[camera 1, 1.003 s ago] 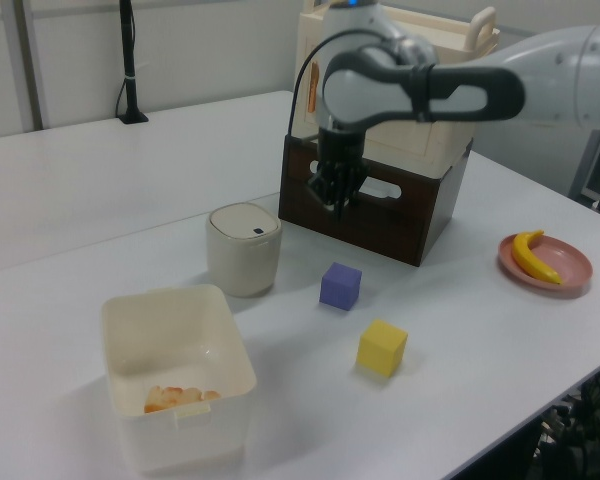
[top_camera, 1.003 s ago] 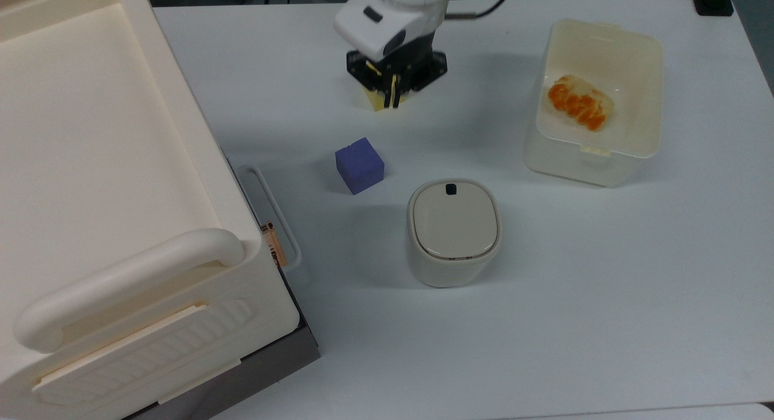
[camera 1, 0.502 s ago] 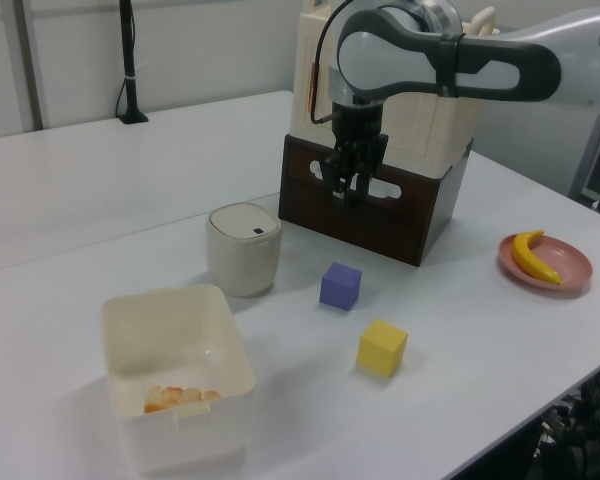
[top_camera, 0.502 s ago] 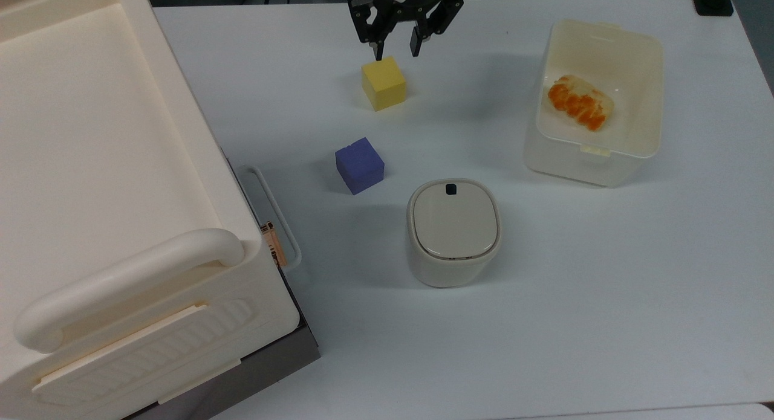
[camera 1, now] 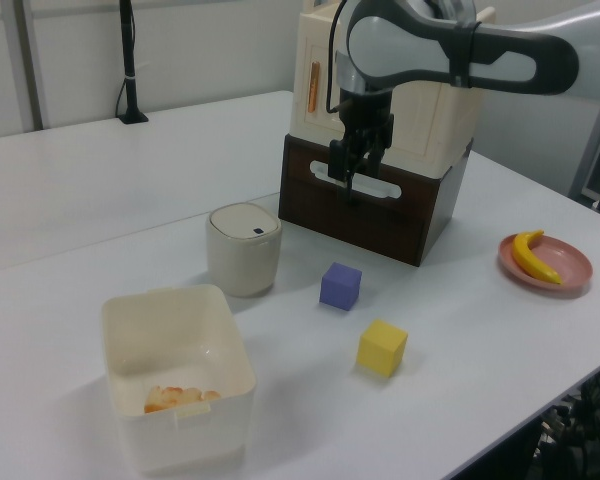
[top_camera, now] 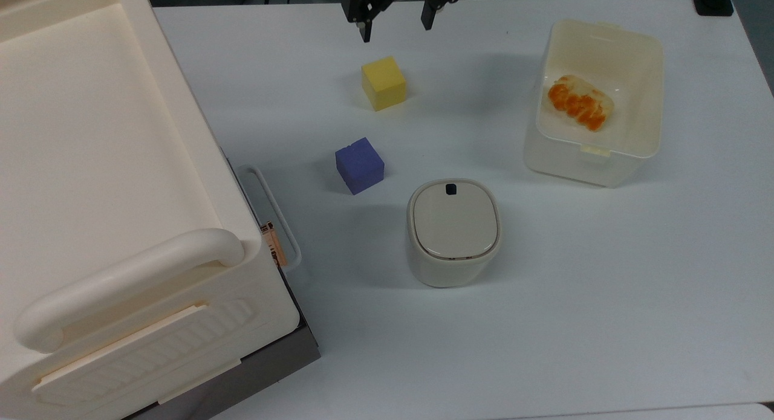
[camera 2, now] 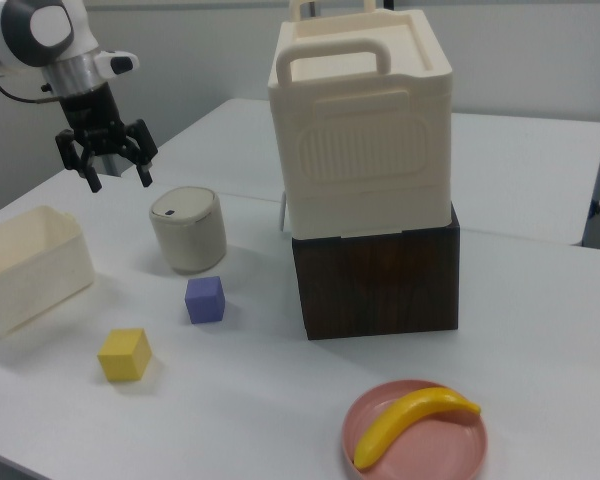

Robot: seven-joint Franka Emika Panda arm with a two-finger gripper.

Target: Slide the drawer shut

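Taking the lidded cream pot [top_camera: 453,226] as the mark on the white table [top_camera: 544,323]. Well apart from the pot, past the yellow cube [top_camera: 383,81] toward the top view's upper edge: the gripper [top_camera: 397,28], hanging above the table, fingers [top_camera: 364,33] spread wide, grasping nothing, touching nothing. In the right view, the same gripper [camera 2: 120,180] up and to the right view's left of the pot [camera 2: 187,230], black fingers pointing down. To the top view's left of the pot: the drawer [top_camera: 270,210], known there by its thin white loop handle jutting from under the cream ribbed case [top_camera: 109,166]. In the left view, behind the pot [camera 1: 244,245] and to the left view's right: the drawer's [camera 1: 352,212] dark brown front with the white handle across it, seemingly level with the brown cabinet around it; cannot tell whether a narrow gap is left. Near the pot, toward the top view's upper left: a purple cube [top_camera: 359,164], apart from it. Toward the top view's upper right of the pot: a cream open tub [top_camera: 604,30] holding an orange-and-white piece of food [top_camera: 579,101]. Far from the pot, toward the right view's lower right, beyond the cabinet: a banana [camera 2: 410,420] lying on a pink plate [camera 2: 465,450].
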